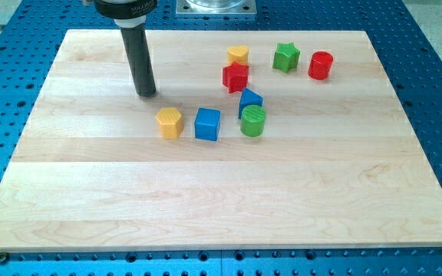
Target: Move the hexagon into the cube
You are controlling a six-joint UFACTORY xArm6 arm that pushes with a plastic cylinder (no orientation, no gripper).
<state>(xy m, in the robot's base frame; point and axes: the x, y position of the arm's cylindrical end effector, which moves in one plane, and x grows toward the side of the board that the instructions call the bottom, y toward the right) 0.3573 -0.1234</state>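
Note:
A yellow hexagon block (169, 122) lies near the board's middle. A blue cube (207, 124) sits just to its right, with a narrow gap between them. My tip (146, 93) rests on the board above and to the left of the yellow hexagon, a short way off and not touching it. The dark rod rises from the tip to the view's top edge.
A green cylinder (252, 121) sits right of the blue cube, with a smaller blue block (249, 100) just above it. Further up are a red star (235, 77), a second yellow block (238, 55), a green star (286, 57) and a red cylinder (321, 65). The wooden board (221, 215) lies on a blue perforated table.

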